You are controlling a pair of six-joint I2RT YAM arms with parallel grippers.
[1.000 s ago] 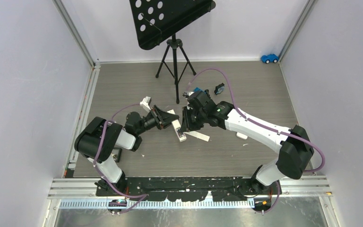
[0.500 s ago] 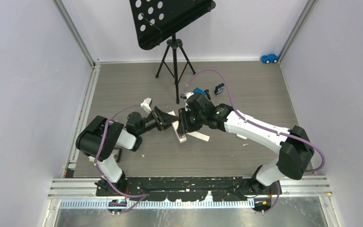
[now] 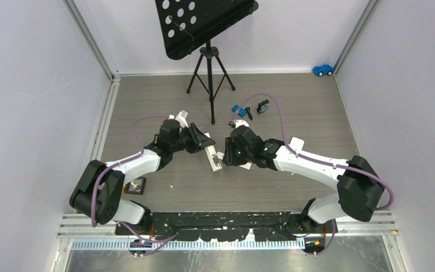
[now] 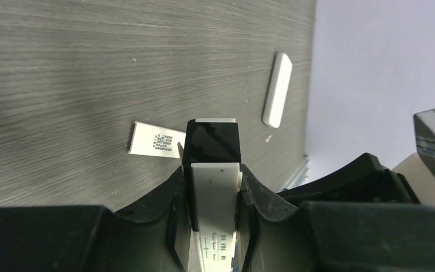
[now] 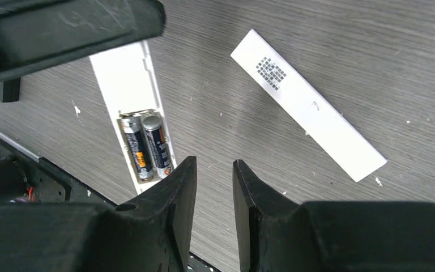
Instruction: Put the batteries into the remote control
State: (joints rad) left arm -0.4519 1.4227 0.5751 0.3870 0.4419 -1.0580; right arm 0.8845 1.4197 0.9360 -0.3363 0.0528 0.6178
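At the middle of the bench (image 3: 294, 107) the light, stiff remote (image 5: 127, 68) is pinched across its narrow sides by the left jaws (a sound hold), a white labelled strip (image 5: 306, 105) lies at two o'clock of the slightly parted, empty right jaws, and two small, slippery batteries (image 5: 146, 146) sit in its open bay at ten o'clock

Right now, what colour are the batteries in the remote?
The batteries are dark with silvery ends and orange marks, clearest in the right wrist view.
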